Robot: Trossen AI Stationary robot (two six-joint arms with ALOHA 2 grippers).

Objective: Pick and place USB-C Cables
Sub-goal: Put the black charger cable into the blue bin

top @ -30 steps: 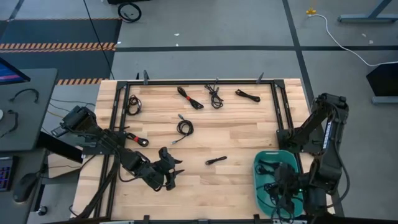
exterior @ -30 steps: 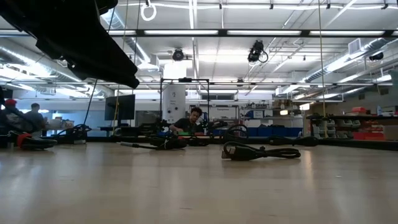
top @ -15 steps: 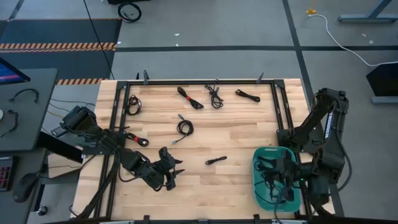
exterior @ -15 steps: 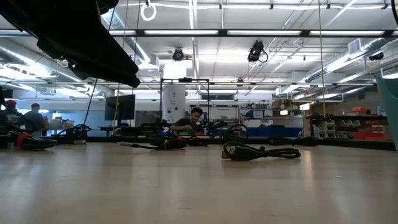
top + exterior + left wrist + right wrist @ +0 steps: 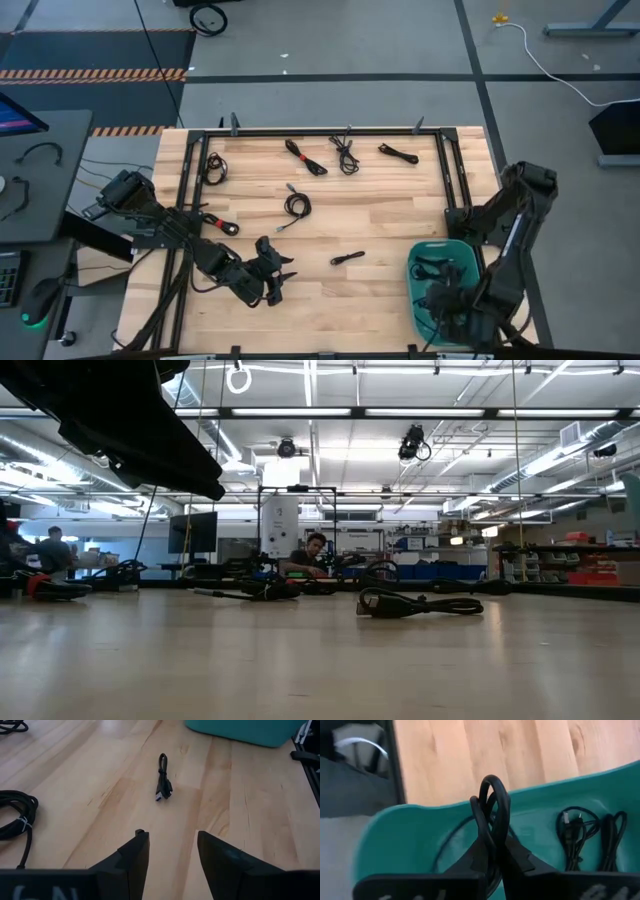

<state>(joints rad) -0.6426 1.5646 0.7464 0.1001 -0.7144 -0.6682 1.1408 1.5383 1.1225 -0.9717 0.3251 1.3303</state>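
Several black USB-C cables lie on the wooden table: one short one [image 5: 347, 258] near the middle, a coil [image 5: 296, 205] beyond it, and others [image 5: 345, 155] along the far edge. My right gripper [image 5: 447, 303] hangs over the teal bin [image 5: 440, 245] at the near right, shut on a looped black cable [image 5: 492, 795]. Other cables [image 5: 575, 835] lie on the bin's floor. My left gripper [image 5: 170, 837] stands open at the near left, above the table, and points at the short cable [image 5: 163, 777] without touching anything. My right gripper pinches the looped cable's strands [image 5: 487, 832] between its two fingers, coming from above and pointing steeply down. A loop of the cord stands out past the fingertips, over the bin's inside. The cable is lifted clear of the bin's floor.
A cable with a red tie [image 5: 218, 222] lies by the left arm, and another coil [image 5: 15, 815] lies beside my left gripper. A black metal frame [image 5: 320, 133] runs around the table. In the low view a bundled cable [image 5: 415, 603] lies mid-table; people sit in the room behind.
My right gripper has sunk toward the teal bin with the looped cable and has rolled about its own axis, staying shut on the cord.
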